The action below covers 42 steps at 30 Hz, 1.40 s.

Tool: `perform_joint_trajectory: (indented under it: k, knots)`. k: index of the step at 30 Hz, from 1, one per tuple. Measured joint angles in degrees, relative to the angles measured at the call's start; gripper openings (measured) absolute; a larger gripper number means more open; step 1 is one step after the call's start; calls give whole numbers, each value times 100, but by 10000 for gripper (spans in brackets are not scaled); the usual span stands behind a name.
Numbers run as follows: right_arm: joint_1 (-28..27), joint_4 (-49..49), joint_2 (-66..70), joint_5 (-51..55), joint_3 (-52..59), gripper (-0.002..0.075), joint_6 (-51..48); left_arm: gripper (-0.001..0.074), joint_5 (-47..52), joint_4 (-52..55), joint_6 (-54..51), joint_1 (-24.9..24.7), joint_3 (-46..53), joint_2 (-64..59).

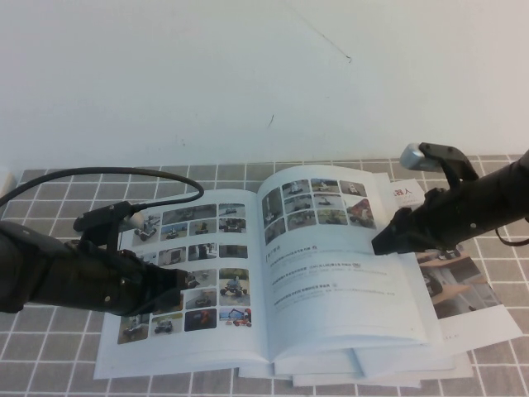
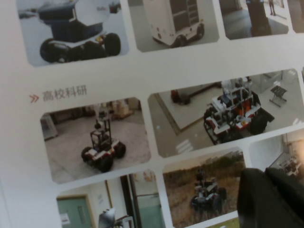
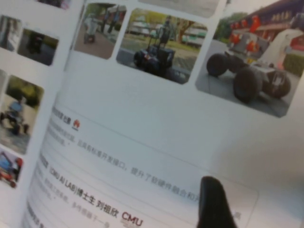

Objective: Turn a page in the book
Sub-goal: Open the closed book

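Note:
The book (image 1: 248,273) lies open on the checked tablecloth. Its left leaf (image 1: 194,265) is a grid of small robot photos. The page (image 1: 331,265) on the right carries a photo block above lines of text and bows up slightly. My left gripper (image 1: 176,285) rests on the left leaf with its dark fingers (image 2: 270,199) together. My right gripper (image 1: 383,242) sits at the page's outer edge. In the right wrist view one dark finger (image 3: 212,202) shows over the page (image 3: 156,133); the other finger is hidden, and nothing looks pinched.
Other brochures lie under the book, sticking out on the right: one with a red title (image 1: 402,192) and a wooden-desk photo (image 1: 459,285). The checked cloth (image 1: 50,364) runs back to a white wall. The left arm's cable (image 1: 124,174) arcs above the cloth.

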<state>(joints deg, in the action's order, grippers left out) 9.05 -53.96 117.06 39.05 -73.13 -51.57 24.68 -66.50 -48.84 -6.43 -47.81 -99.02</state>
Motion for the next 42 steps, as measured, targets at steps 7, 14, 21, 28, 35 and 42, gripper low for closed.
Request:
perform_joint_trajectory:
  k: [7,14,21,28,35,42]
  knots:
    - [0,-1504,0,637,0,390,-707,-4,0,0,0,0,0,0]
    - [0,-2781,0,1279,0,390,-1325,-4,0,0,0,0,0,0]
    - [0,-2917,0,1414,-10,390,-1400,-4,0,0,0,0,0,0]
    - [0,-2941,0,1595,-386,390,-1382,-4,0,0,0,0,0,0]
    - [0,-3002,-10,1684,-523,390,-1282,-4,0,0,-11,0,0,0]
    - [0,-3258,-10,2053,-523,390,-1282,-4,0,0,-20,0,0,0]
